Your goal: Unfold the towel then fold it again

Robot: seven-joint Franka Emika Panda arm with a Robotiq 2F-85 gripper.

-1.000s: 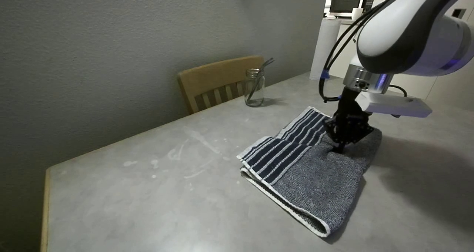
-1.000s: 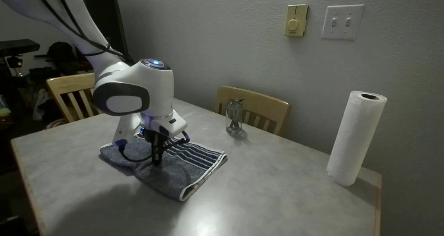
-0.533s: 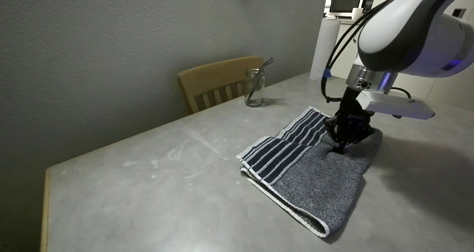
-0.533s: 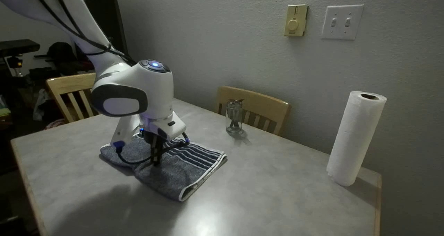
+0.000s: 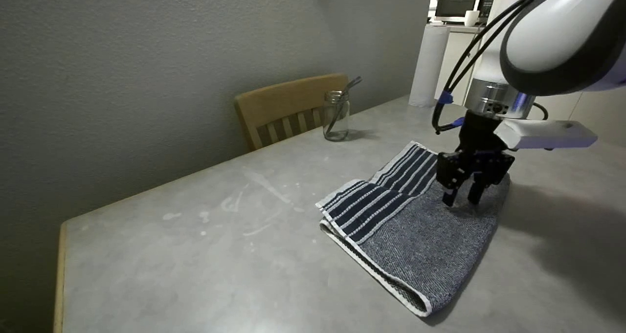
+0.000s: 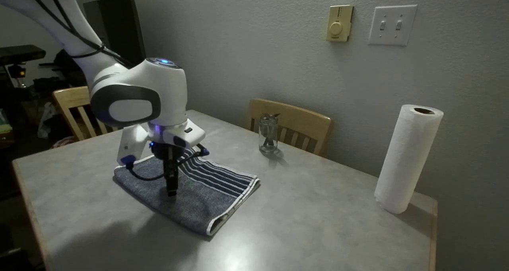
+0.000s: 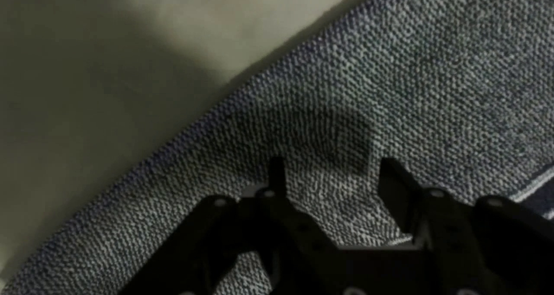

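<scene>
Grey on top, with tan wooden edges, the big desk (image 5: 195, 255) has a tan wooden chair (image 5: 288, 98) by it. Our folded dark grey-blue cloth towel (image 5: 415, 245) with white trim and stripes lies in from the edges we can see, its striped end facing the edge by the chair. We think it's light, floppy, not slippery and hard to hurt. We'd pinch just the top layer's white trim, so one layer comes up alone. The black two-fingered gripper (image 5: 461, 200) over it holds nothing; whether its spread fingers touch, we can't see.
</scene>
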